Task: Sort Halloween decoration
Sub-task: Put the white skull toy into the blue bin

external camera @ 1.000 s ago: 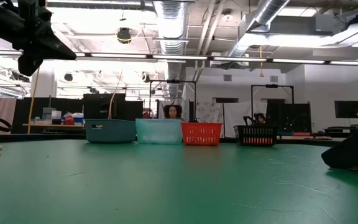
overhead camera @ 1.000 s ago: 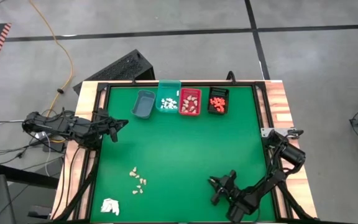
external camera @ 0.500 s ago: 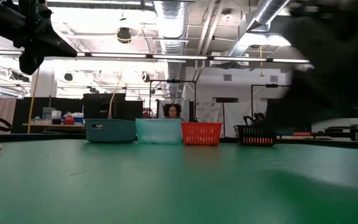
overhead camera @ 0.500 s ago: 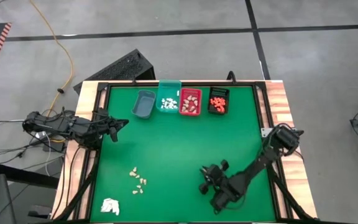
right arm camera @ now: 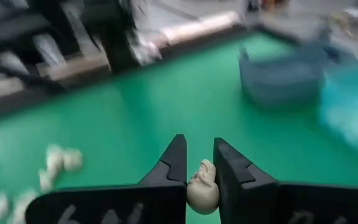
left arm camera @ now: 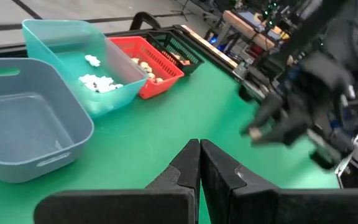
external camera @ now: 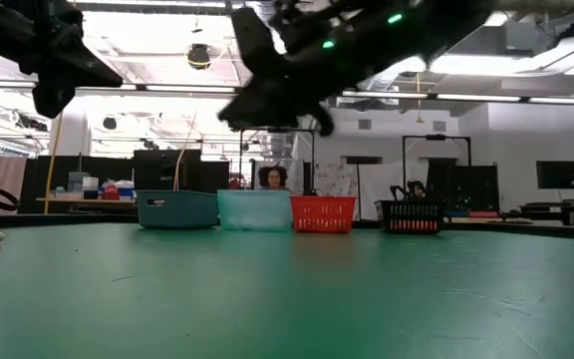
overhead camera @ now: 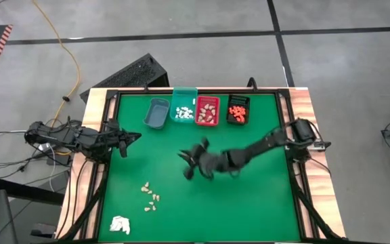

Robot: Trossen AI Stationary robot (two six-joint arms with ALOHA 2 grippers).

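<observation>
- Four bins line the table's 12 o'clock edge from above: grey bin (overhead camera: 156,112) bare, teal bin (overhead camera: 183,111) with white pieces (overhead camera: 183,112), red bin (overhead camera: 206,112) with tan pieces (overhead camera: 207,112), black bin (overhead camera: 237,110) with orange pieces (overhead camera: 236,111); loose tan pieces (overhead camera: 150,197) lie at 7 o'clock.
- Right gripper (overhead camera: 193,161) reaches across mid-table; left gripper (overhead camera: 128,139) waits at 9 o'clock.
- Left wrist: fingers (left arm camera: 191,168) pressed together, bare.
- Right wrist: fingers (right arm camera: 176,163) clamp a beige skull piece (right arm camera: 203,185).

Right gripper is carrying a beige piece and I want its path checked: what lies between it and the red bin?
Nothing: in the high view, only bare green mat separates the right gripper, shut on a beige piece, from the red bin.
</observation>
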